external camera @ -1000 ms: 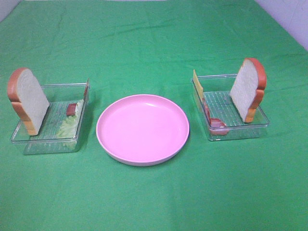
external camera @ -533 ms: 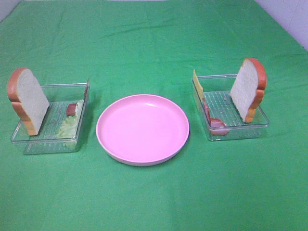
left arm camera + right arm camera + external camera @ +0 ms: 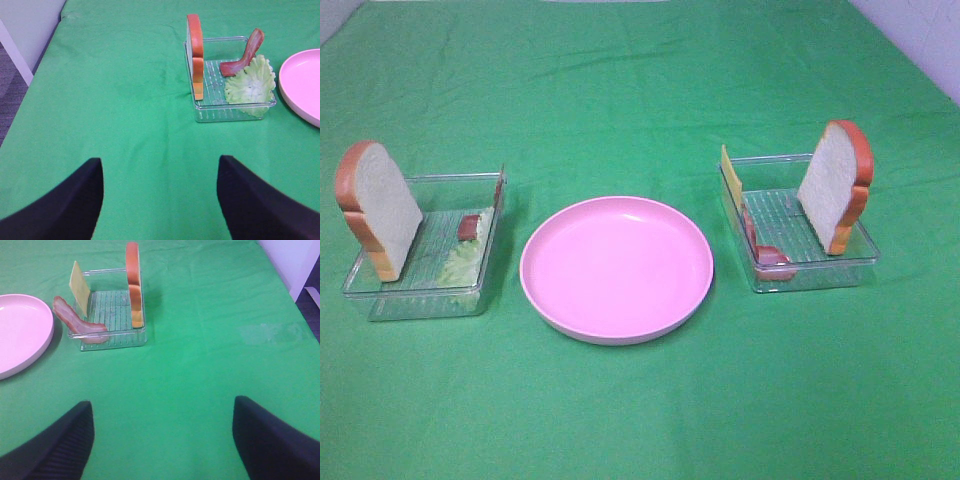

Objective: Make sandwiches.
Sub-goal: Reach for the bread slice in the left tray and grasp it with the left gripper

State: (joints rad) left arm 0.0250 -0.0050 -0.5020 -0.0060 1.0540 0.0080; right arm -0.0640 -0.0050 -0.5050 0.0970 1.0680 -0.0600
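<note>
The sandwiches' parts stand apart in two clear trays. The left tray point(image 3: 420, 297) holds an upright bread slice point(image 3: 378, 205), pale lettuce point(image 3: 463, 262) and a bacon strip point(image 3: 469, 226). The right tray point(image 3: 810, 278) holds another upright bread slice point(image 3: 835, 190), a yellow cheese slice point(image 3: 730, 178) and bacon point(image 3: 770, 258). My left gripper point(image 3: 160, 200) is open and empty, well short of its tray point(image 3: 230, 112). My right gripper point(image 3: 162, 440) is also open and empty, short of its tray point(image 3: 115, 337). Neither gripper shows in the exterior high view.
A round pink plate point(image 3: 617, 268) sits between the trays with nothing on it. Green cloth point(image 3: 640, 100) covers the table. The table's left edge point(image 3: 45, 50) and right edge point(image 3: 280, 275) show in the wrist views.
</note>
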